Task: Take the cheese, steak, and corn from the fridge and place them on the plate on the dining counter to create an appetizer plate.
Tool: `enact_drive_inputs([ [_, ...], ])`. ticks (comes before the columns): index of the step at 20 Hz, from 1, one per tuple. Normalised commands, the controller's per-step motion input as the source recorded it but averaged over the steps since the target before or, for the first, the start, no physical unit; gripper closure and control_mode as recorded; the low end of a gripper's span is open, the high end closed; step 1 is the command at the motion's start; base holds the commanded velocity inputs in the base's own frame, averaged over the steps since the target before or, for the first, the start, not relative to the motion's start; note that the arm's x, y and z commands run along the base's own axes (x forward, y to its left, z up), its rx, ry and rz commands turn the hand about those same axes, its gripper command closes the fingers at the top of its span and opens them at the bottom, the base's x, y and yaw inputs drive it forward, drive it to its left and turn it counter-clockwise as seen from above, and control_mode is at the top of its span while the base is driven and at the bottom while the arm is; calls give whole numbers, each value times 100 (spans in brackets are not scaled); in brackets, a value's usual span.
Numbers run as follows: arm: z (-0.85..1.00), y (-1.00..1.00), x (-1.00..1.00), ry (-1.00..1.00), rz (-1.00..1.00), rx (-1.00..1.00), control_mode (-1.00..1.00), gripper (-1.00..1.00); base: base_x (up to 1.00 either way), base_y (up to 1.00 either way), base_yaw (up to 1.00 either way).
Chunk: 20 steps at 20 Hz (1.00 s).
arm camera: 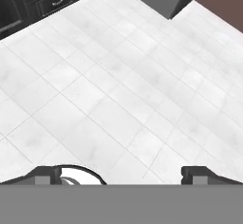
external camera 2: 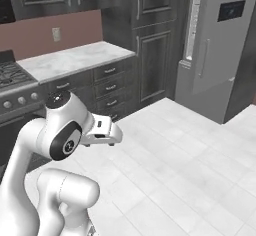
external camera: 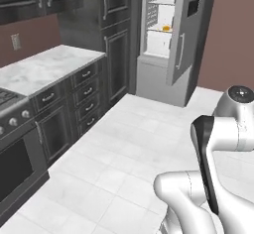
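The fridge (external camera: 184, 44) stands at the far end of the room with its grey door swung open, showing white shelves. On one shelf lies a small orange-yellow piece (external camera: 166, 28), the cheese by its colour. Steak and corn are too small to make out; the plate and the dining counter are out of view. From the other side the fridge (external camera 2: 216, 50) shows mostly its steel front. My gripper (arm camera: 121, 175) is open, far from the fridge, pointing down at the bare floor with nothing between its fingertips (arm camera: 47, 173). My hand (external camera 2: 102, 132) is held up, well above the floor.
Dark wood-grain cabinets with a marble counter (external camera: 47, 67) run along the left, ending in a stove (external camera: 7, 104). A tall dark cabinet (external camera: 116, 34) stands left of the fridge. The white tiled floor (external camera: 129, 144) lies open between me and the fridge.
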Motion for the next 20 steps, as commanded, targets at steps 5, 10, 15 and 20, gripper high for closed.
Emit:
enact_drive_inputs([
  [5, 0, 0, 0, 0, 0, 0, 100, -100, 100, 22, -9],
  [10, 0, 0, 0, 0, 0, 0, 100, -100, 100, 1, -13],
  [15, 0, 0, 0, 0, 0, 0, 100, -100, 100, 4, -13],
  [20, 0, 0, 0, 0, 0, 0, 100, -100, 100, 20, -13],
])
